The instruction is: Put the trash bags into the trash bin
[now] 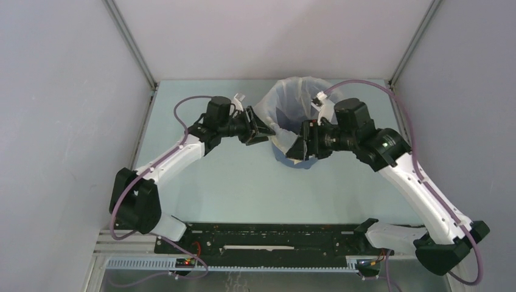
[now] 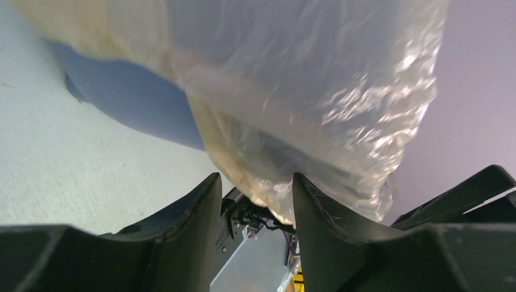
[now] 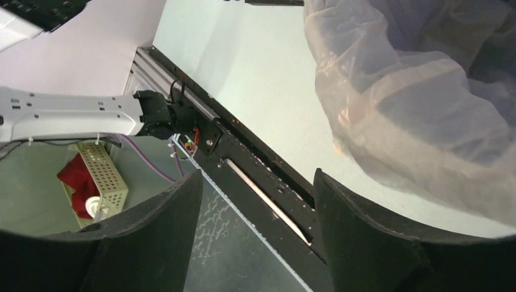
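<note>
The blue trash bin [image 1: 307, 164] stands at the back middle of the table. The translucent whitish trash bag [image 1: 292, 91] lines it and drapes over its rim. My left gripper [image 1: 266, 131] is at the bin's left rim, open. In the left wrist view the bag [image 2: 304, 79] hangs over the blue bin wall [image 2: 140, 103], and its lower fold dips to the tips of my left gripper [image 2: 252, 179], touching the right finger [image 2: 310, 207]. My right gripper [image 1: 296, 149] is at the bin's near side, open and empty [image 3: 255, 173], with the bag [image 3: 426, 91] to its upper right.
Grey enclosure walls stand close on both sides and behind. The black base rail [image 1: 274, 237] runs along the near table edge. In the right wrist view a perforated box [image 3: 103, 173] with red cloth sits below the table, next to the left arm's base.
</note>
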Robot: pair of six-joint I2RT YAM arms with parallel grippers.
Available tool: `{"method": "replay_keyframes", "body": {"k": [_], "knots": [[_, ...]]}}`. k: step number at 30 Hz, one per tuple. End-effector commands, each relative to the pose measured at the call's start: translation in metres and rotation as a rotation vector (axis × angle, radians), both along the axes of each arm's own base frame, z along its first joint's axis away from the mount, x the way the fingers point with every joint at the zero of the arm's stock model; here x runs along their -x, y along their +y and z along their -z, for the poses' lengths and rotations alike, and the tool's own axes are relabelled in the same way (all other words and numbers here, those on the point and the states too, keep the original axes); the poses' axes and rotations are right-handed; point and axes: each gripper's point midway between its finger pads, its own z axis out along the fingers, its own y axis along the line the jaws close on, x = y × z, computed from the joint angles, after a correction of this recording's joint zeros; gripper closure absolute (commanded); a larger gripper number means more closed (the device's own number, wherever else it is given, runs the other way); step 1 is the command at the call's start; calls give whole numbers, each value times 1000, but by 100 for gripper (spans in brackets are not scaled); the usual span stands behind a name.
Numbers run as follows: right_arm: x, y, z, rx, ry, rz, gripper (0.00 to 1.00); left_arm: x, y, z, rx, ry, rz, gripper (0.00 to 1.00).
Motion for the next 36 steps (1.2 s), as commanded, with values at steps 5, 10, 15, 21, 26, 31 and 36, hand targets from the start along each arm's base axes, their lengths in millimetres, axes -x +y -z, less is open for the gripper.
{"method": "replay_keyframes", "body": {"k": [5,10,15,21,26,31,36], "knots": [[-52,8,27,72,-14,161,36,-21,-2,-16,-33,-41,-29,46],[-69,4,41,86,-45,200,38,-2,17,-18,-121,-93,-16,41],[-63,3,44,91,-40,173,36,23,46,-17,-197,-151,-24,33],[-33,-6,10,22,-109,124,22,21,90,-13,-190,-144,-194,27],[-13,-18,-41,-74,-186,147,12,-7,112,-3,-63,-38,-335,23],[-6,-50,-98,-83,-271,281,0,-30,122,-57,-73,-185,-389,22],[4,-113,-179,-123,-489,524,0,-24,144,-201,-38,-493,-504,15]]}}
